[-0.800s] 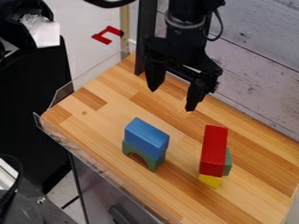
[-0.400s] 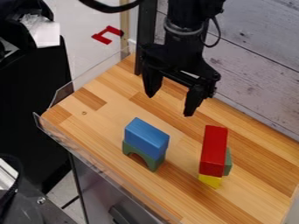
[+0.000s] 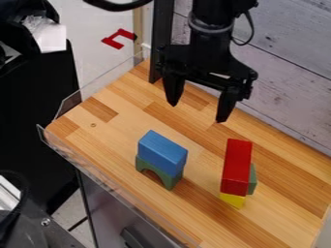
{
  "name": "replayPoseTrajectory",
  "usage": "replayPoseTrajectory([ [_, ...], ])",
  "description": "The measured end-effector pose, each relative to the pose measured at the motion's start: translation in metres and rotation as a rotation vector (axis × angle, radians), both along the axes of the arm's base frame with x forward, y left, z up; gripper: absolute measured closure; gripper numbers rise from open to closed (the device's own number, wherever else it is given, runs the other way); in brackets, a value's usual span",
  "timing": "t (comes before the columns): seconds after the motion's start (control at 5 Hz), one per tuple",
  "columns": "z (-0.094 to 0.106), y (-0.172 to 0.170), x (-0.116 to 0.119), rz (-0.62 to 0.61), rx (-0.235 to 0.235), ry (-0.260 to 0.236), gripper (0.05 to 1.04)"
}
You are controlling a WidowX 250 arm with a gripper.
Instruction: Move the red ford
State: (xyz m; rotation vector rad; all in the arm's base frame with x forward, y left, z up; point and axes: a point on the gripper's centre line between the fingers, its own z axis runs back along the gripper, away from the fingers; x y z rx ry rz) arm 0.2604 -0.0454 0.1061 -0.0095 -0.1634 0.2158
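"At left?"
"A blue block [image 3: 160, 151] rests atop a green arch [image 3: 170, 180]."
"Center?"
"The black gripper [image 3: 197, 112] hangs above the wooden table [image 3: 205, 211], fingers apart."
"And right?"
"The red block [image 3: 236, 164] sits over a yellow piece [image 3: 233, 200], a green piece [image 3: 253, 180] at its right."

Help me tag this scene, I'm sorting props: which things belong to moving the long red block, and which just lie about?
Job:
- long red rectangular block
- black two-finger gripper, open

Just lying about:
- blue rectangular block
- green arch block under it
- yellow block below the red one
- half-hidden green block beside the yellow
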Motion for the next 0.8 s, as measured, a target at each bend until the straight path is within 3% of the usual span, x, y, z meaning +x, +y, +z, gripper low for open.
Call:
replayPoseTrajectory([
  [0.4, 0.006, -0.028, 0.005, -0.023, -0.039, -0.048, 0.083],
  [0.6, -0.015, -0.048, 0.005, -0.088, -0.187, -0.087, 0.083],
  [0.8, -0.020, -0.045, -0.004, -0.074, -0.154, -0.045, 0.083],
])
